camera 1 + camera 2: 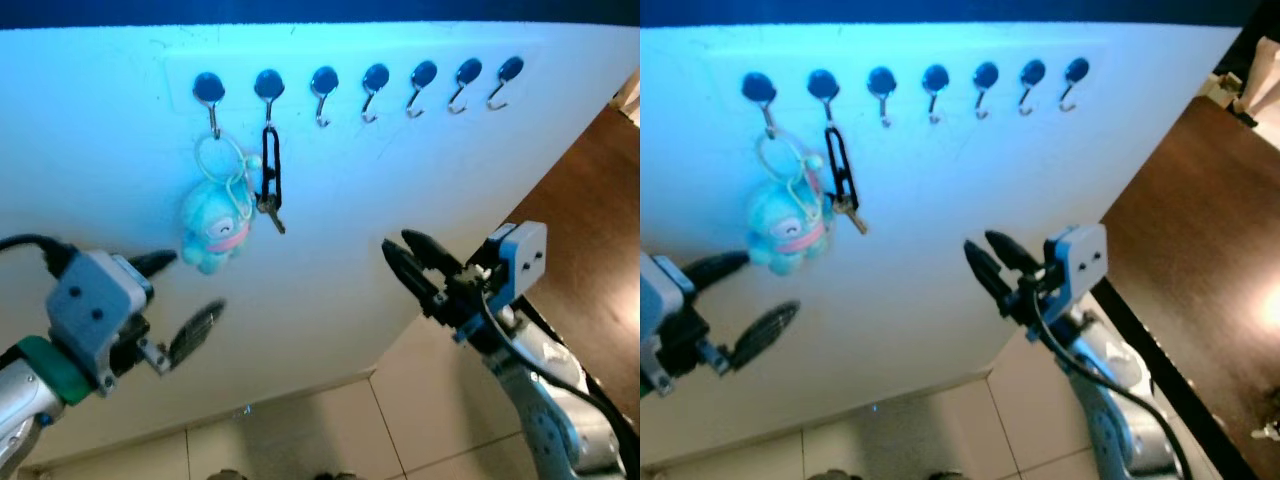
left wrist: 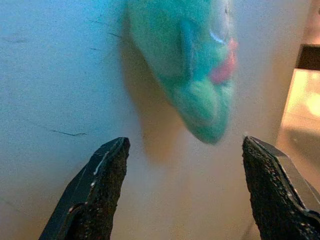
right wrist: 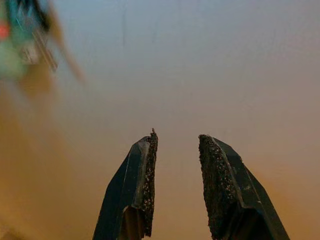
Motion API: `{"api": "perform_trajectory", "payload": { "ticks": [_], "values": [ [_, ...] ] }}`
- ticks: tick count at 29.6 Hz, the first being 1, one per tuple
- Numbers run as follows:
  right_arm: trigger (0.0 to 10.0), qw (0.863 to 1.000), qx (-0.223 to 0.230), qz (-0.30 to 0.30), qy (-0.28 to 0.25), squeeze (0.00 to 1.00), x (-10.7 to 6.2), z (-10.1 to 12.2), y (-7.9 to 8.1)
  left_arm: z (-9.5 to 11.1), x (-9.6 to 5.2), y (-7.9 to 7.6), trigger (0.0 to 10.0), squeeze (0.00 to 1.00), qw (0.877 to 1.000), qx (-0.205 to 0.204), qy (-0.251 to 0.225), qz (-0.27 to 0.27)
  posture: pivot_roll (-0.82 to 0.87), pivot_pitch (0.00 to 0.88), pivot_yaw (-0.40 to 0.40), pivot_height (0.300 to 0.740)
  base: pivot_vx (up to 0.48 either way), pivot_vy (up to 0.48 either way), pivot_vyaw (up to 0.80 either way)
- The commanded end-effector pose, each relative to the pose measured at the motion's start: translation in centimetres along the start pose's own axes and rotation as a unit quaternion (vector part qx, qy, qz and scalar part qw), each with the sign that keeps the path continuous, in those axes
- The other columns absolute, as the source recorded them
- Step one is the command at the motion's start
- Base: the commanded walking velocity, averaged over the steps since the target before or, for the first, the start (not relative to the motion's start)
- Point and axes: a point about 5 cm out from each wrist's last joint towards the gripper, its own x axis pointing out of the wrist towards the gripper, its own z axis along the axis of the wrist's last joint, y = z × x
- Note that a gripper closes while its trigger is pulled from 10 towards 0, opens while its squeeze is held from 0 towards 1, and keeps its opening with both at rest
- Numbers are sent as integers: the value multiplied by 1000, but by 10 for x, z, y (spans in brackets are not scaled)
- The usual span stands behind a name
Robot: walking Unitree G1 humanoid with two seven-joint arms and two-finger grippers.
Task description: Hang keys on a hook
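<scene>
The job looks finished, or as good as: the keys [image 1: 270,208] hang from the second hook [image 1: 268,88] from the left in a row of hooks [image 1: 375,80] on the white wall [image 1: 420,170], and neither gripper holds anything. The left gripper [image 1: 175,295] sits low just below the plush keychain [image 1: 212,230], its two black fingers spread wide and empty; in the left wrist view the fingertips [image 2: 107,165] frame the lower end of the toy without touching it. The right gripper [image 1: 415,262] is raised farther along the wall, well apart from the keys, its fingers a little apart with bare wall between them in the right wrist view. What may be left, at a guess, is only for the arms to draw back. As to the thing itself: a black carabiner-style loop [image 1: 271,165] drops straight down from the second hook, and a small bunch of brownish metal keys dangles at its lower end, angled slightly outward. Just beside it, a pale ring [image 1: 220,160] hangs from the first hook [image 1: 208,90] and carries the plush keychain, a turquoise creature with a pink band. Whether the ring and the carabiner are linked into one bunch I cannot tell; they overlap near the toy's upper edge. The remaining five hooks are bare
</scene>
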Motion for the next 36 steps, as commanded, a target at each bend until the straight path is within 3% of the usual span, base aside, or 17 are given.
{"api": "perform_trajectory", "payload": {
  "ticks": [1,2,3,4,5,10,26,36],
  "values": [
    [10000,1000,4,13,10,0,-2,-3,3,-3,-1,1,10000,0,1000,-3,10,9,80,0,-5,740,0,0,0],
    [10000,998,12,50,26,0,-6,-7,12,-3,1,2,10000,0,1000,-4,5,21,79,0,-4,740,0,0,0],
    [10000,988,26,136,62,0,-17,-14,33,-3,4,3,10000,0,999,-4,-1,32,73,0,-3,740,0,0,0],
    [10000,988,26,136,62,0,-17,-14,33,-3,4,3,10000,0,999,-4,-1,32,73,0,-3,740,0,0,0],
    [10000,980,40,177,78,0,-23,-17,44,-4,7,1,10000,0,1000,-3,-4,23,70,0,-2,740,0,0,0],
    [10000,982,35,170,73,0,-22,-14,37,-6,7,-3,10000,0,1000,-1,0,5,67,0,2,740,0,0,0],
    [10000,991,20,122,45,0,-10,-9,26,-11,9,-8,10000,0,1000,-18,1,20,78,0,-7,740,0,0,0],
    [10000,991,21,122,42,0,-7,-9,26,-10,7,-6,10000,0,999,-19,-3,26,82,0,-8,740,-284,0,0]
  ]
}}
